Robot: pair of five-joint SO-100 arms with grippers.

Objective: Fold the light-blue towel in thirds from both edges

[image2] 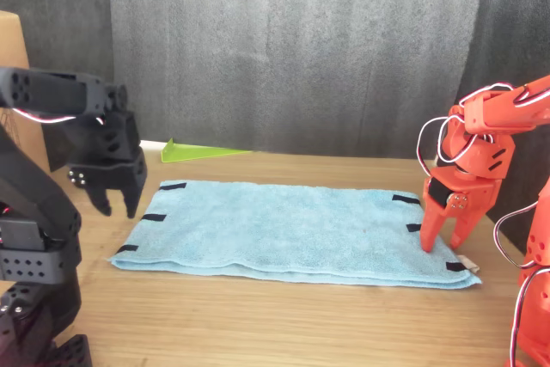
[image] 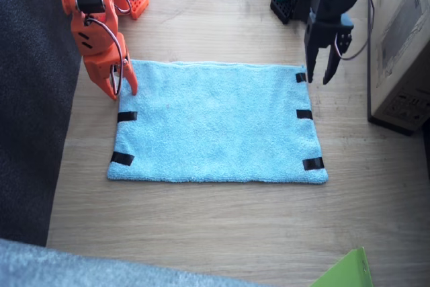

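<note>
The light-blue towel (image: 218,122) lies flat in the middle of the tabletop (image: 222,223), not folded yet. Small black tape strips (image: 304,114) mark each short side.

The orange right gripper (image: 115,85) is at the upper left of the fixed view, down at the towel's far corner. Its jaws are a little apart and hold nothing. The black left gripper (image: 321,72) is at the upper right, up in the air just past the other far corner. Its jaws are open and empty too.

What could go wrong? Each arm can pinch only one spot. If it grabs just a corner, the rest of that edge may sag or drag, and the fold will come out crooked. The fluffy cloth could also slip out of a weak pinch. If one side folds too far, the thirds will not match.

The fixed view shows the whole towel from above, so all but one of the six strips are easy to count. The front view shows height instead: the left gripper (image2: 113,199) hangs clear above the cloth, while the right gripper (image2: 443,234) reaches almost down to it. It also shows a small white tag (image2: 468,261) by the lower right corner.
</note>
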